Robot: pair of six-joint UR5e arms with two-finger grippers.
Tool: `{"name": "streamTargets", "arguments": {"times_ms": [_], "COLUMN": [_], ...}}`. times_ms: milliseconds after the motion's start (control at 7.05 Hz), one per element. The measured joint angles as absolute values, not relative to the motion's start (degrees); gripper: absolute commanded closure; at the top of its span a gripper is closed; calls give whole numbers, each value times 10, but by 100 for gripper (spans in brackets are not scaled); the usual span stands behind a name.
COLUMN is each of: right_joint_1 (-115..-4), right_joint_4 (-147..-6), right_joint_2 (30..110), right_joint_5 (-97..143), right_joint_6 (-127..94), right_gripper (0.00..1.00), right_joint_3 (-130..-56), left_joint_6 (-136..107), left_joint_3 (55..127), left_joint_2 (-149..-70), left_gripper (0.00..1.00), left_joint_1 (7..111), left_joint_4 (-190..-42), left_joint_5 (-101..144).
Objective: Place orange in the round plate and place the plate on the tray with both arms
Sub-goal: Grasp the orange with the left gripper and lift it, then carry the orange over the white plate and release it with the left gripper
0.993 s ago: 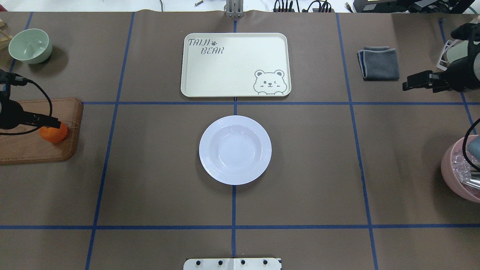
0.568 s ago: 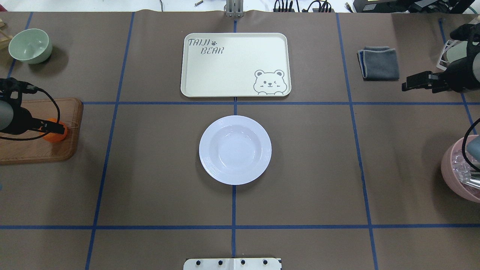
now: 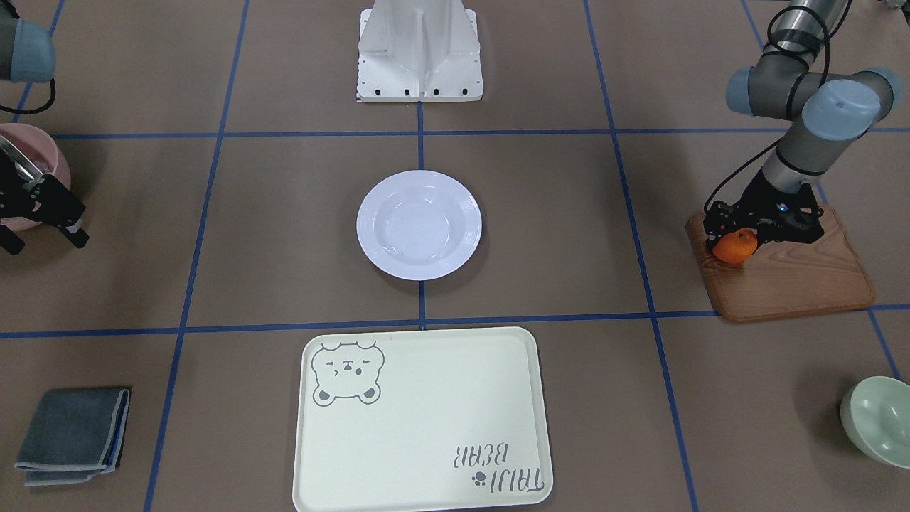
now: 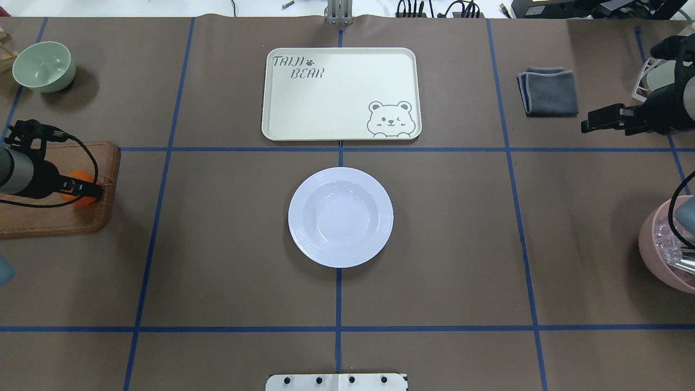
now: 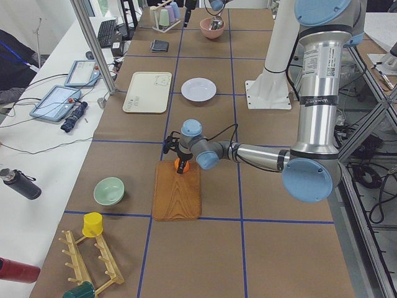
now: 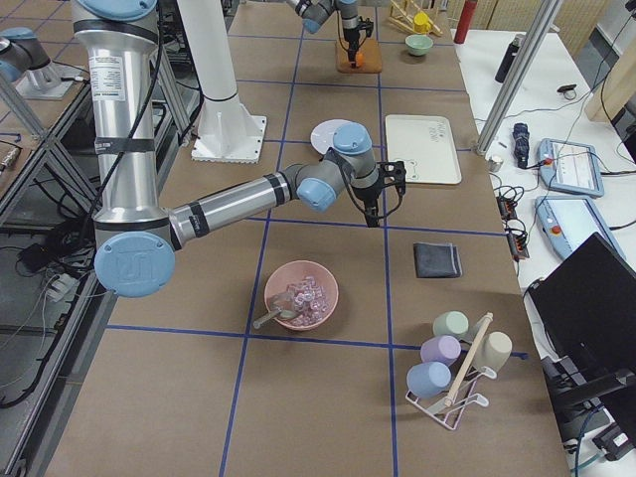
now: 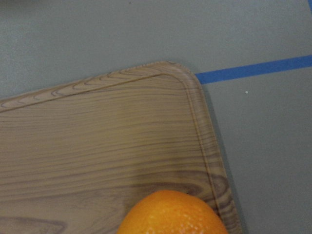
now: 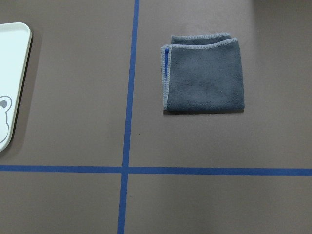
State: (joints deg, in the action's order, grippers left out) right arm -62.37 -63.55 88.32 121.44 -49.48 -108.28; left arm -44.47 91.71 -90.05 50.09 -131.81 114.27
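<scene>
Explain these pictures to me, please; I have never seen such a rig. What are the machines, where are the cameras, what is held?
Two jointed robot arms work at a table, each ending in a two-finger gripper. Two cameras look down, one from behind the robot, one facing it; two look along the table from its ends; one rides on each wrist. Mid-table lie the empty round plate and the tray. The left gripper is down at the orange on a wooden board; whether it grips yet is unclear. The right gripper hangs open and empty near a grey cloth. A green bowl and a pink bowl stand further out.
</scene>
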Motion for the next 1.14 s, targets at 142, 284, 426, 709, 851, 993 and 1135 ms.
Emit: {"name": "streamTargets", "arguments": {"times_ms": [142, 284, 426, 709, 851, 993, 1135], "right_joint_1": [-623, -623, -621, -612, -607, -602, -594], "right_joint_4": [-635, -634, -629, -594, -568, -551, -543], "right_joint_2": [883, 883, 883, 882, 882, 880, 877], "right_joint_5": [1215, 1215, 1215, 1215, 1215, 1211, 1201], "right_joint_6": [-495, -495, -497, -539, -582, -628, -671], "right_gripper": [0, 0, 0, 0, 1, 2, 2], "right_joint_3": [-1083, -1082, -1082, -1081, -1080, -1080, -1081], "left_joint_6": [-445, -447, -456, -528, -578, -626, -675], "left_joint_3": [931, 955, 984, 1016, 1018, 1013, 997], "left_joint_2": [-901, -909, -938, -1057, -1123, -1184, -1238], "left_gripper": [100, 100, 100, 100, 100, 100, 100], "left_joint_1": [501, 502, 502, 486, 453, 415, 382], "left_joint_4": [-1315, -1291, -1234, -1077, -1006, -948, -910], "left_joint_5": [1147, 1150, 1152, 1143, 1121, 1096, 1076]}}
